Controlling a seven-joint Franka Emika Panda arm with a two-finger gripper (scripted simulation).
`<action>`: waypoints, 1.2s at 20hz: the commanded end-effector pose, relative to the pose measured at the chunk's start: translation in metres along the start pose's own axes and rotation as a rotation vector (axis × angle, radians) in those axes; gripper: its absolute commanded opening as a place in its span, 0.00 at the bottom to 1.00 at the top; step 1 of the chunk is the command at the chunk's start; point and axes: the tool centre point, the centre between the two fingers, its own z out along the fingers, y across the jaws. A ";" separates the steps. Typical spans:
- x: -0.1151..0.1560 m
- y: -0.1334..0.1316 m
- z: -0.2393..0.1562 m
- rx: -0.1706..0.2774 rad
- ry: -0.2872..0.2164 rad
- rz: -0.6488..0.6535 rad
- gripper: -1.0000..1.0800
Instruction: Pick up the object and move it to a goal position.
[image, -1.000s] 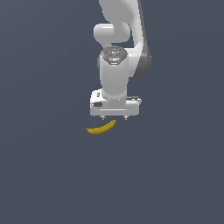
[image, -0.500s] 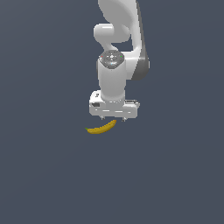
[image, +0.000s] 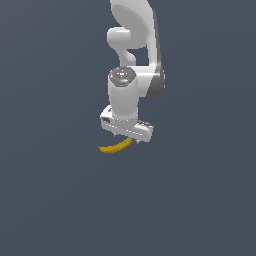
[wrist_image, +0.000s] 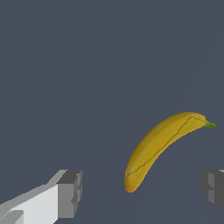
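A white Panda arm (image: 132, 60) hangs over a plain dark grey desk (image: 55, 200), its wrist turned down and its gripper (image: 126, 134) poised directly above a small yellow banana (image: 116, 146). In the exterior view the fruit lies flat on the desk, curved like a shallow smile, with one end reaching toward the exterior view's left and the other curving up toward the right, still visible just below the gripper body.

The wrist view shows the jaws spread wide apart, holding nothing: one grey fingertip (wrist_image: 70, 194) stands at one edge of the picture and the other fingertip (wrist_image: 213, 189) at the opposite edge. The banana (wrist_image: 161, 148) lies on the desk in the open gap between them, closer to the second fingertip and touching neither. It sits slantwise across the gap, with a short green stem (wrist_image: 211, 125) at its far end and a darker orange-brown tip (wrist_image: 129, 188) at its near end. A thin dark seam runs along its skin.
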 end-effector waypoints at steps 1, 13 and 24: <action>-0.001 0.005 0.007 0.000 0.000 0.080 0.96; -0.005 0.031 0.041 -0.005 0.004 0.461 0.96; -0.010 0.055 0.066 -0.015 0.017 0.776 0.96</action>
